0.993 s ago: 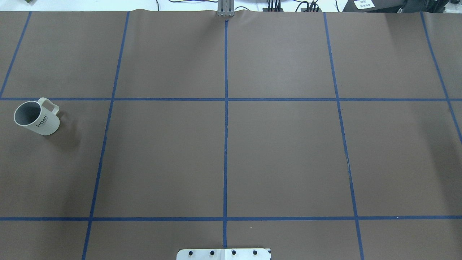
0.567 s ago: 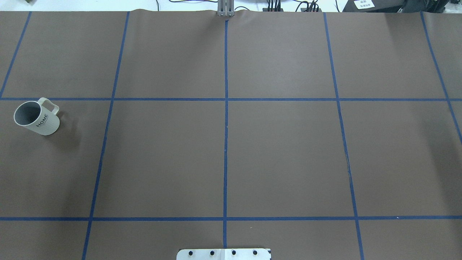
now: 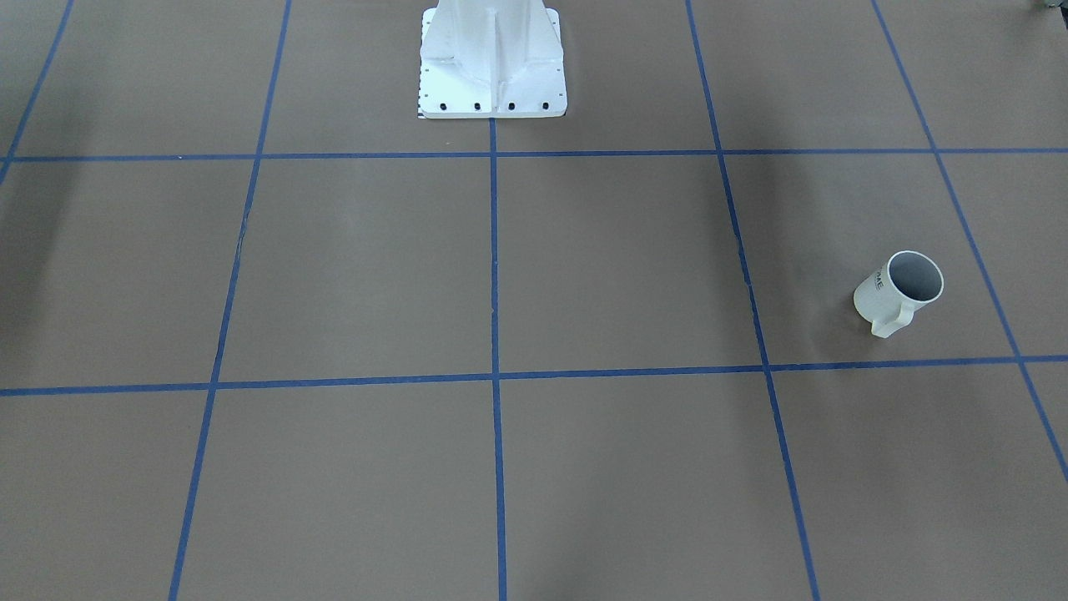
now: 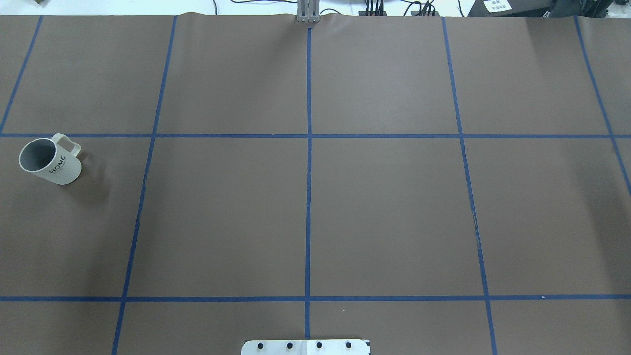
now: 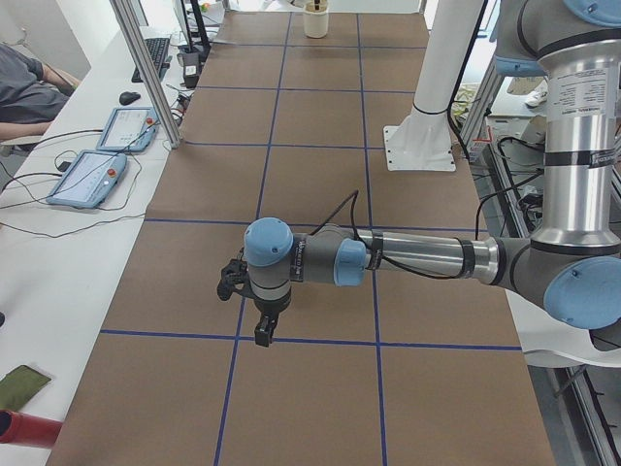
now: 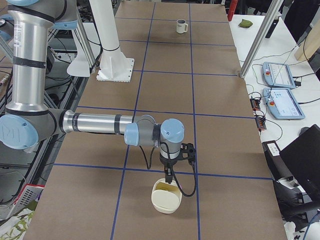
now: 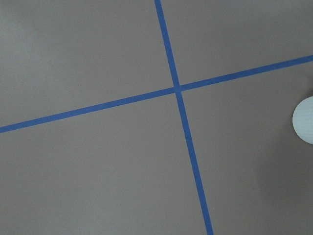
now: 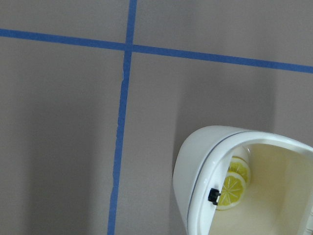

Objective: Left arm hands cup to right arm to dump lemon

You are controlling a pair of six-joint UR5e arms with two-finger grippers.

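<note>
The white "HOME" cup (image 4: 49, 160) stands upright at the table's left side, handle toward the far side. It also shows in the front view (image 3: 899, 292) and far off in the right side view (image 6: 181, 26). Its grey inside looks empty. No gripper is near it. The left gripper (image 5: 260, 325) hangs over a tape crossing at the table's left end, and I cannot tell whether it is open. The right gripper (image 6: 169, 180) hangs just above a cream bowl (image 6: 166, 197), and I cannot tell its state. Two lemon slices (image 8: 230, 185) lie in that bowl (image 8: 195, 161).
The robot's white base (image 3: 492, 58) stands at the table's middle edge. Blue tape lines (image 4: 308, 197) divide the brown table cover. Tablets and cables (image 6: 282, 97) lie on the side bench. A pale round shape (image 7: 304, 120) sits at the left wrist view's right edge.
</note>
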